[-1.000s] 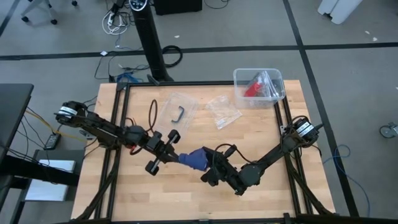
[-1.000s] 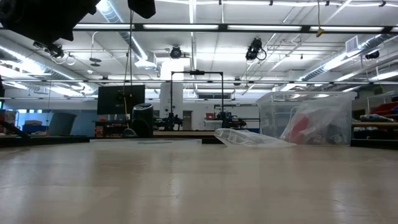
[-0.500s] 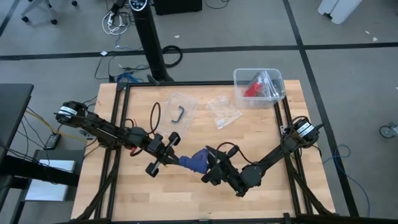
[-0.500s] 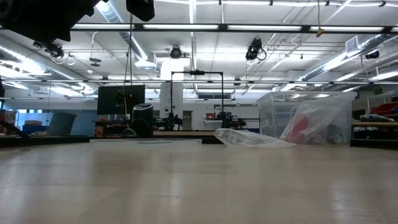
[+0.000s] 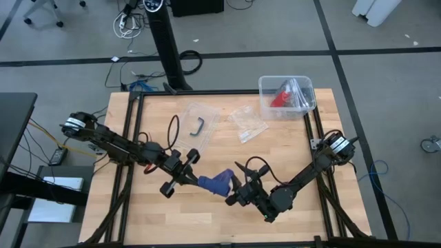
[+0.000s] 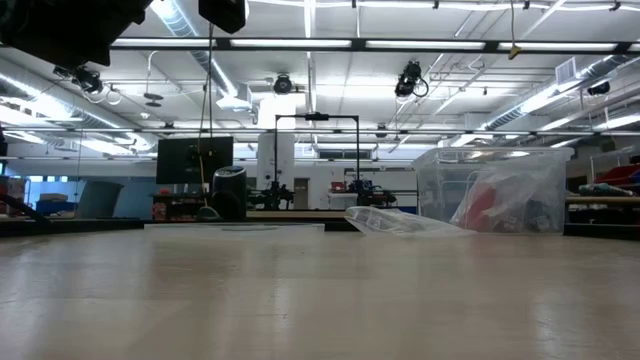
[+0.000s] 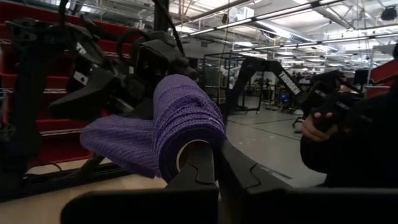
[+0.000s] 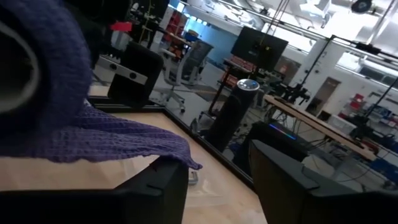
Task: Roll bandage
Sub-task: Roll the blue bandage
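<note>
Jaws on your left gripper (image 7: 208,165) are clamped shut on the bandage (image 5: 216,182) roll's core, held above the counter (image 5: 289,145) near its middle; your right gripper (image 5: 238,186) stands parted just beside it, holding nothing. Most of the strip looks wound, with a short tail left loose. Both wrist views show that tail draping down; the overhead view hides it.
</note>
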Robot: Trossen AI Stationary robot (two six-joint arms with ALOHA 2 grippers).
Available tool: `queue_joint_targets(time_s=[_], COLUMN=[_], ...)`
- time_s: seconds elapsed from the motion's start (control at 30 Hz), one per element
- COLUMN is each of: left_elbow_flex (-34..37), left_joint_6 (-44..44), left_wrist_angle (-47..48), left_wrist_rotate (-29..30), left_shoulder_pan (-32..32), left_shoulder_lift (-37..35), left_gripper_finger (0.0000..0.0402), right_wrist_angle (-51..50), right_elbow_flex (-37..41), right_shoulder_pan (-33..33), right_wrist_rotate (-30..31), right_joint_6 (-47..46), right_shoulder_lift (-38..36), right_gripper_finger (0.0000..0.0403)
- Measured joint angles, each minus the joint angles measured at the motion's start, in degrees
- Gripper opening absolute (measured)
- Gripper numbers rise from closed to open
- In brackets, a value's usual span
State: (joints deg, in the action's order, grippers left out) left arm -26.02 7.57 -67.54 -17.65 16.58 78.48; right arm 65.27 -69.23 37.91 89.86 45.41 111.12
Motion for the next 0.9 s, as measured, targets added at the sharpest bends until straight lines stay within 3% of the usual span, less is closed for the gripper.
queue_joint_targets(time_s=[0.37,0.9], left_elbow_flex=[0.04,0.04], left_joint_6=[0.04,0.37], left_wrist_angle=[-7.34,-14.48], left_wrist_rotate=[0.00,5.46], left_shoulder_pan=[0.09,0.11], left_shoulder_lift=[0.04,0.00], left_gripper_finger=[0.0001,0.0001], right_wrist_angle=[-1.99,-0.67], right_elbow_flex=[-0.02,0.02], right_shoulder_pan=[0.30,0.28], right_wrist_rotate=[-0.10,-6.86], right_joint_6=[0.52,9.06], right_shoulder_lift=[0.26,0.28], right_gripper_finger=[0.0181,0.0181])
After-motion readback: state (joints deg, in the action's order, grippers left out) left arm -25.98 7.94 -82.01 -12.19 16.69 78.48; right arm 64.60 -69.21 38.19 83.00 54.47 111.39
